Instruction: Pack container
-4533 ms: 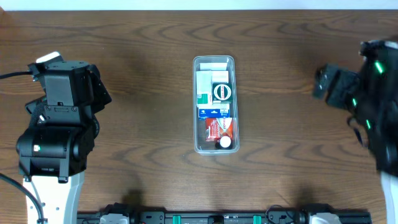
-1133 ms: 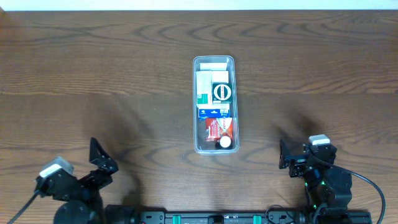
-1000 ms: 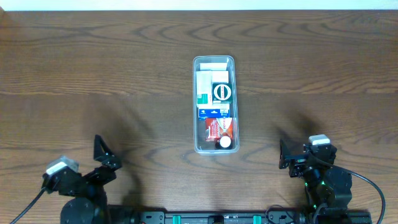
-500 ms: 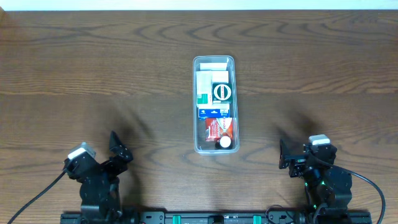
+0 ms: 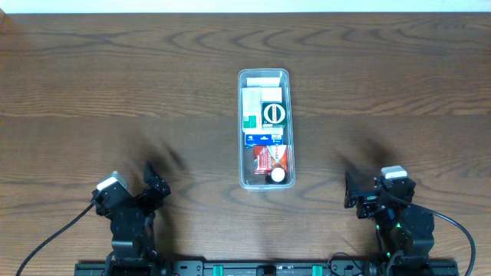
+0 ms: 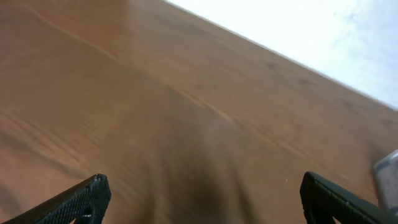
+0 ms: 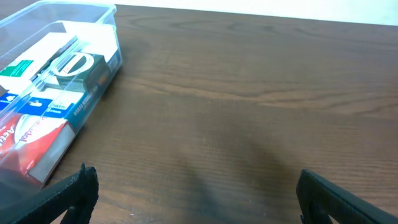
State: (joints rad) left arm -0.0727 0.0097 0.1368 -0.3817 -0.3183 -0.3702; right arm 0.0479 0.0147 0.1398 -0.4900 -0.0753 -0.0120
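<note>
Left gripper (image 5: 156, 186) has swung from the far left of the table (image 5: 383, 77) down to the near edge and, in the last half second, slid a little further toward the centre; the right gripper (image 5: 353, 192) sits where it was a second ago, and the container (image 5: 241, 130) has not shifted. We see the left fingers (image 6: 93, 194) spread wide apart with only bare wood between them, and that wrist view is blurred. The right fingers (image 7: 84, 185) are also spread wide with nothing between them. We place the container ahead of and to the left of the right fingers, well apart from them, and ahead of and to the right of the left fingers, also well apart. It lies lengthwise away from both grippers, between the two arms. Inside it we note a white and green box (image 5: 251, 107), a green box with a white ring (image 5: 274, 113), a blue box (image 5: 265, 138), a red box (image 5: 270, 158) and a white round cap (image 5: 278, 175), packed touching one another. Neither gripper touches the container.
</note>
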